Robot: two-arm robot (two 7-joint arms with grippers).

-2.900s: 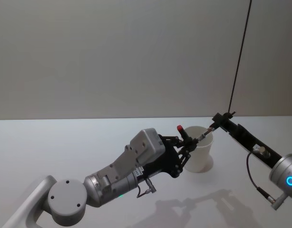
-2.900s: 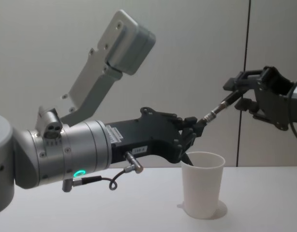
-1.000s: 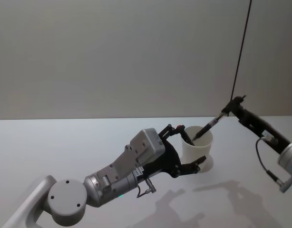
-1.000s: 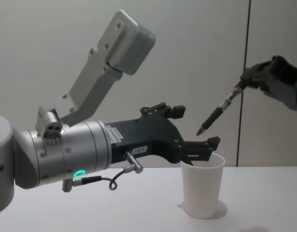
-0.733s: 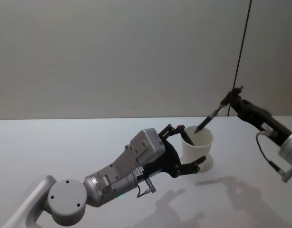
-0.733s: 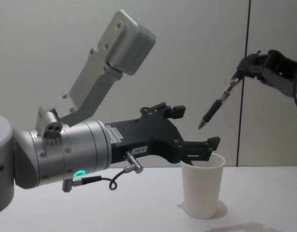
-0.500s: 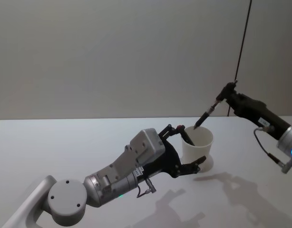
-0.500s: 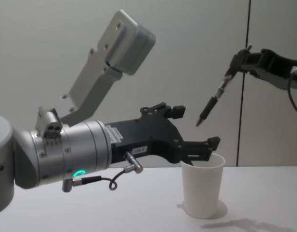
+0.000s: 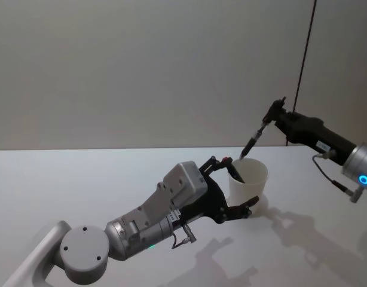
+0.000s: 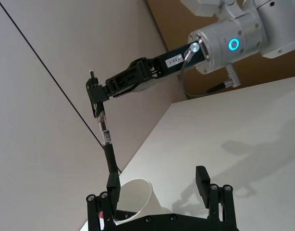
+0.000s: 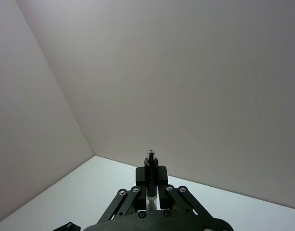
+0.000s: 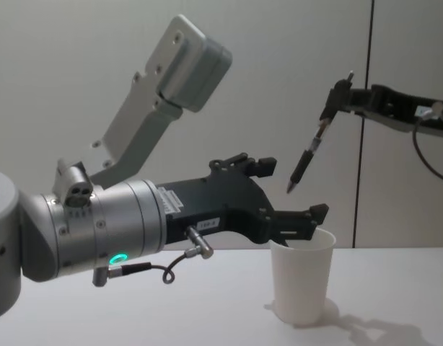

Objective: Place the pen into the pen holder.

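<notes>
The pen holder, a white paper cup [image 9: 250, 183] [image 12: 302, 280] [image 10: 136, 193], stands upright on the table. My right gripper [image 9: 272, 111] [image 12: 337, 95] [image 10: 93, 91] [image 11: 151, 191] is shut on the top end of the dark pen [image 9: 253, 141] [image 12: 306, 156] [image 10: 105, 140]. The pen hangs tilted, tip down, just above the cup's rim on its left side. My left gripper [image 9: 236, 184] [image 12: 297, 189] [image 10: 156, 179] is open, its fingers spread on either side of the cup's upper part and holding nothing.
The white table [image 9: 100, 179] runs back to a plain grey wall. A thin black vertical line [image 9: 304, 60] runs up the wall at the right. My left arm's bulky forearm [image 12: 99, 231] takes up the chest view's left half.
The right gripper has lifted the pen and swung it left, turning it more upright, so its tip now hangs above the cup's rim. The left gripper has opened, letting go of the pen, and stayed in place.
</notes>
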